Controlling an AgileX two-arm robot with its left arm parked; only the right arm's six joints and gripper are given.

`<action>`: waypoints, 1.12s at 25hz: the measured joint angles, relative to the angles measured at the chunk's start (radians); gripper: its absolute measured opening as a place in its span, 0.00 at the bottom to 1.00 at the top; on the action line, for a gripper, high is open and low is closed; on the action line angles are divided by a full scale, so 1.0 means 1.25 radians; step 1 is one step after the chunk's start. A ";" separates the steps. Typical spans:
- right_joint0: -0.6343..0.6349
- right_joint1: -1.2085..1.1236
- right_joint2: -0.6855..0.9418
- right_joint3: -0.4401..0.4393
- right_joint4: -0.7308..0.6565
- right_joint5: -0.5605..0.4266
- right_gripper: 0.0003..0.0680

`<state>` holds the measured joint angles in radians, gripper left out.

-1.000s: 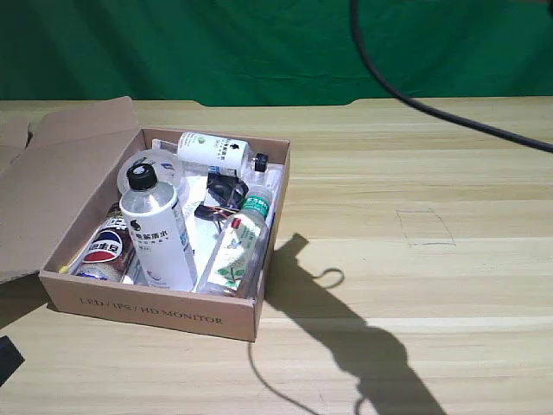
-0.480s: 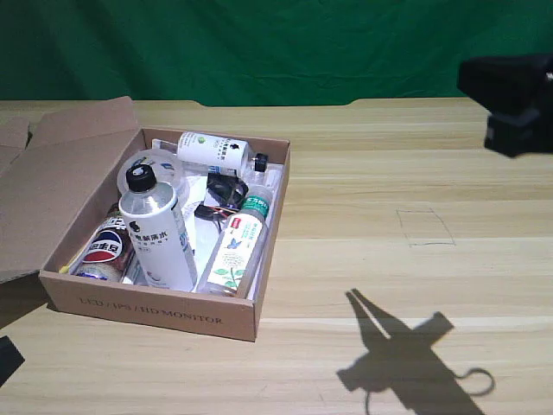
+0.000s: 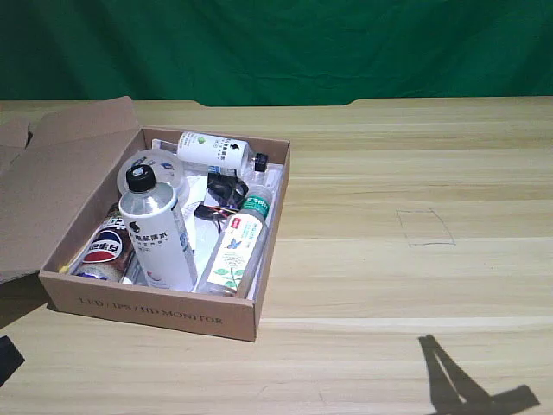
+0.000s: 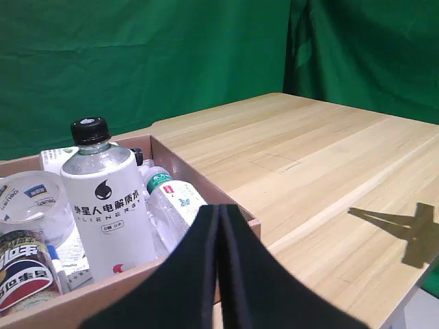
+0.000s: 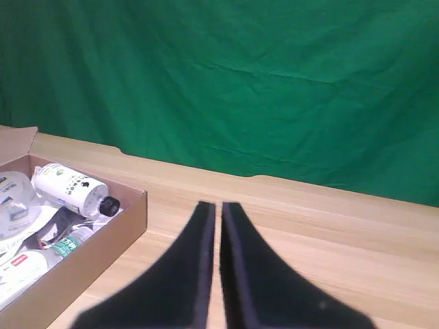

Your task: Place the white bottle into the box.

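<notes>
R arm is no longer showing in exterior view; it's pulling off past that view's right edge. Its shadow [image 3: 475, 389] is sliding w/ it, now lying at table's [image 3: 389, 285] near right corner.

Contents count, as we tally it

We count one box [image 3: 147, 307], three bottles, one Pepsi can [image 3: 102, 246], one clear round tub [image 3: 155, 166], one gripper [image 5: 217, 209].
</notes>
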<state>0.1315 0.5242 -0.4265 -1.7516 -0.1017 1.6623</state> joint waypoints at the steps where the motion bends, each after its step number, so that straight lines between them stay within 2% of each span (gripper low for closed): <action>1: 0.000 -0.002 0.001 0.002 0.002 0.000 0.00; 7: 0.000 -0.005 0.002 0.002 0.009 0.000 0.00; 11: -0.003 -0.016 0.006 0.005 0.058 -0.003 0.00; 14: -0.045 -0.063 0.033 0.005 0.081 -0.003 0.00; 20: -0.159 -0.226 0.143 0.007 0.089 -0.003 0.00; 28: -0.168 -0.363 0.335 0.008 0.081 0.016 0.00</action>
<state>-0.0782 0.0700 -0.0082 -1.7420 0.0000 1.6824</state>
